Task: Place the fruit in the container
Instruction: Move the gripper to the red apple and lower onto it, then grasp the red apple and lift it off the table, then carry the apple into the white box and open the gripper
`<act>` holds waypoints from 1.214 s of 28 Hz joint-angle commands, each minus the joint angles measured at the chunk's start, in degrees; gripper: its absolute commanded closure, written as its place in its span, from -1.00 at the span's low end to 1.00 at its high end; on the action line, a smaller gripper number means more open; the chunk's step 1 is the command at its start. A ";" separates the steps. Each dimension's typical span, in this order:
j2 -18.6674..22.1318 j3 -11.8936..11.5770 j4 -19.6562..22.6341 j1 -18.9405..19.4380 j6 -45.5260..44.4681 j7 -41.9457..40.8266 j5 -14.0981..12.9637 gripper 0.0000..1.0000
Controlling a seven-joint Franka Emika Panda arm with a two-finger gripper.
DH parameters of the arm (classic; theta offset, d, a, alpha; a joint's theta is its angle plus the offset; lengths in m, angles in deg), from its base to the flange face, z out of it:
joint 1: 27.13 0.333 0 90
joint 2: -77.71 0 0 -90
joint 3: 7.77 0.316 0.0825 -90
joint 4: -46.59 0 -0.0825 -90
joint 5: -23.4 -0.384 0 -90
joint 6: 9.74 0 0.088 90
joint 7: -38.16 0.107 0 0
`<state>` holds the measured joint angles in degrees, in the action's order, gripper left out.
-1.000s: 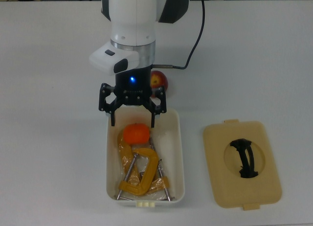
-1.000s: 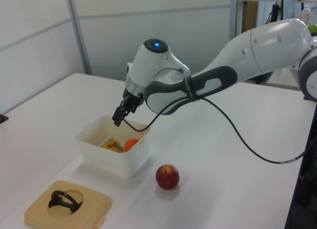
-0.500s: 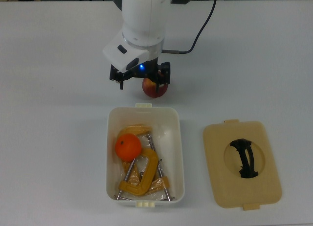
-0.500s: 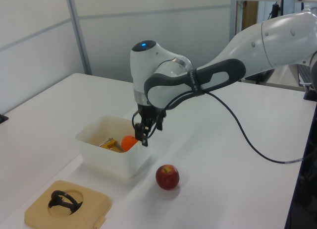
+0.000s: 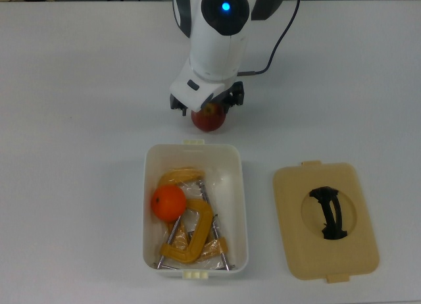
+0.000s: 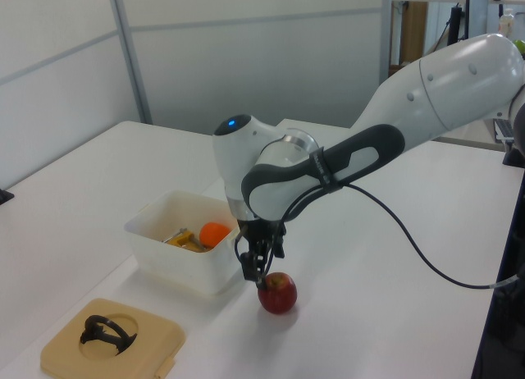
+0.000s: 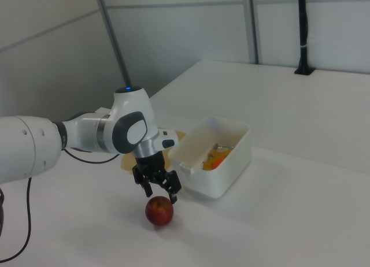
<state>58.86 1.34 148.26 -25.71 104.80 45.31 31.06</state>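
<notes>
The white worktop [image 5: 72, 120] lies bare on every side of the group of things, with wide free room toward the top view's left and along the near edge in the left view. The container [image 5: 243, 205] sits low in the top view, 1 short end turned toward the apple [image 5: 209, 120], which rests on the worktop just beyond that end and apart from the rim. The tan lid [image 5: 293, 251] with its black handle [image 5: 329, 213] lies flat to the top view's right of the container, a strip of bare worktop between them. Inside the container the orange [image 5: 168, 202] sits against the top view's left wall, beside the 2 yellow C-clamps [image 5: 194, 241]. Since 0.5 s ago the end effector [image 7: 157, 191] has dropped from beside the container's rim down to the apple — the orange has barely shifted. The arm [image 6: 426, 92] reaches in from the left view's right, its wrist bent so that the end effector points straight down. Its fingers [image 7: 173, 196] stand spread just above the apple and straddle its top, with nothing gripped.
</notes>
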 commanded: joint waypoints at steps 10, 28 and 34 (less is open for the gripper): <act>-0.31 0.65 4.85 0.87 0.16 -1.36 0.69 -0.99; 4.43 0.03 -6.55 0.17 -8.09 -1.09 1.22 0.16; 3.82 -0.06 -10.70 -0.45 -7.40 -1.09 2.18 0.14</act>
<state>63.57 1.58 141.04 -25.85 98.34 45.16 31.73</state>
